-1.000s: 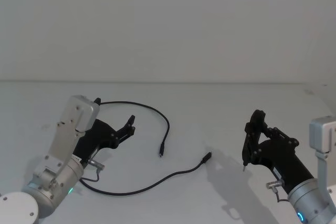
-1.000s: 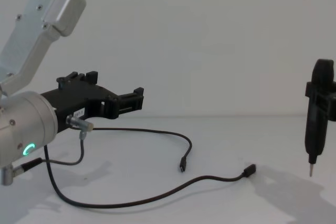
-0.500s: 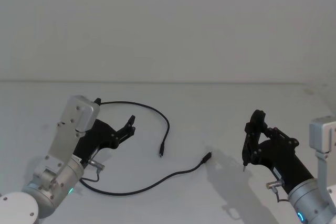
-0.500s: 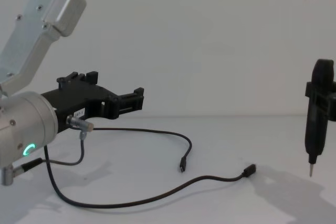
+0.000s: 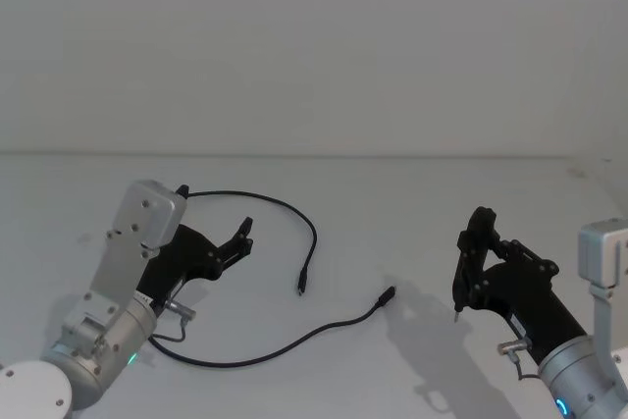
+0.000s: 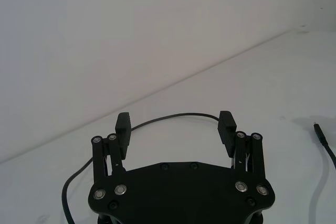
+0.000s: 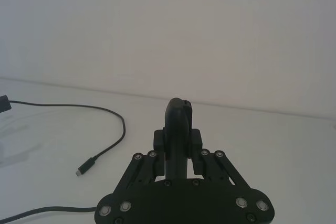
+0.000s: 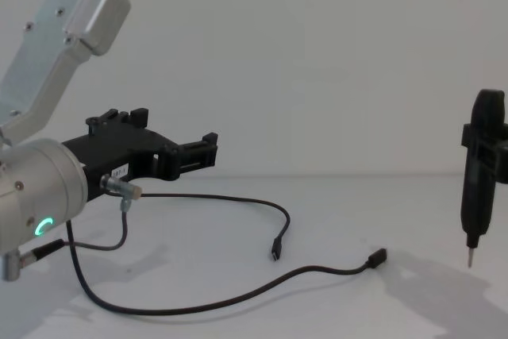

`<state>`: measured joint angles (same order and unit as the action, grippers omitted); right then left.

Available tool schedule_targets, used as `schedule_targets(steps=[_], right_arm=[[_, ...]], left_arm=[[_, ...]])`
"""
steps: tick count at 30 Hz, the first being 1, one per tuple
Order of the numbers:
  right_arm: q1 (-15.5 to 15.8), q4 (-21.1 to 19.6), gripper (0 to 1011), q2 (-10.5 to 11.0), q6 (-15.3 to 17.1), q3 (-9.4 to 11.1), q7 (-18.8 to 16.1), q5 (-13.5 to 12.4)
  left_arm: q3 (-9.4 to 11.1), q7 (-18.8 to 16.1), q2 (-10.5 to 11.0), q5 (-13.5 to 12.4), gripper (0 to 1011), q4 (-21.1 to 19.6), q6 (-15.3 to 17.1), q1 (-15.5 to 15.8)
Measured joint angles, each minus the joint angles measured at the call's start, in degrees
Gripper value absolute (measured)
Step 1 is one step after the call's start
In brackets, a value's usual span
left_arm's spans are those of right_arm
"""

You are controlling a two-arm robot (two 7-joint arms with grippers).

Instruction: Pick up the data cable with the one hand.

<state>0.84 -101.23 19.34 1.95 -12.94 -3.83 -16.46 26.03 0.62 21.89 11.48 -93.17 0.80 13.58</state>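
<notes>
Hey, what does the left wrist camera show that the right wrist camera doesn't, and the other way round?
Left wrist view, not the right wrist view: the left gripper, its fingers open and gripping nothing. Right wrist view, not the left wrist view: the right gripper, its fingers shut on a pen-shaped tool. Shared by both: the data cable lying loose on the white table, with one plug end in sight in each view and no gripper touching it.
</notes>
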Motion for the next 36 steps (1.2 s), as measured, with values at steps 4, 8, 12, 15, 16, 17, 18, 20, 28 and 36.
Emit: schedule_targets(steps=[4,8,12,15,16,17,18,20,28,36], right_arm=[[0.00,0.00,279,0.00,0.00,0.00,0.00,0.00],[0.00,0.00,279,0.00,0.00,0.00,0.00,0.00],[0.00,0.00,279,0.00,0.00,0.00,0.00,0.00],[0.00,0.00,279,0.00,0.00,0.00,0.00,0.00],[0.00,0.00,279,0.00,0.00,0.00,0.00,0.00],[0.00,0.00,279,0.00,0.00,0.00,0.00,0.00],[0.00,0.00,279,0.00,0.00,0.00,0.00,0.00],[0.00,0.00,279,0.00,0.00,0.00,0.00,0.00],[0.00,0.00,279,0.00,0.00,0.00,0.00,0.00],[0.00,0.00,279,0.00,0.00,0.00,0.00,0.00]], left_arm=[[0.00,0.00,0.00,0.00,1001,0.00,0.00,0.00],[0.00,0.01,0.00,0.00,1001,0.00,0.00,0.00],[-0.01,0.24,0.09,0.03,1001,-0.03,0.09,-0.03],[-0.04,1.09,0.46,0.29,1001,-0.35,0.40,-0.10],[-0.06,1.71,0.79,0.54,1001,-0.64,0.63,-0.17],[-0.08,2.01,0.95,0.68,1001,-0.79,0.76,-0.20],[-0.12,2.38,1.15,0.83,1001,-0.95,0.89,-0.24],[-0.22,3.65,1.82,1.47,1001,-1.57,1.45,-0.42],[-0.80,8.90,4.87,4.19,1001,-4.35,4.12,-1.17],[-1.61,15.77,9.03,8.12,1001,-8.21,9.00,-1.81]])
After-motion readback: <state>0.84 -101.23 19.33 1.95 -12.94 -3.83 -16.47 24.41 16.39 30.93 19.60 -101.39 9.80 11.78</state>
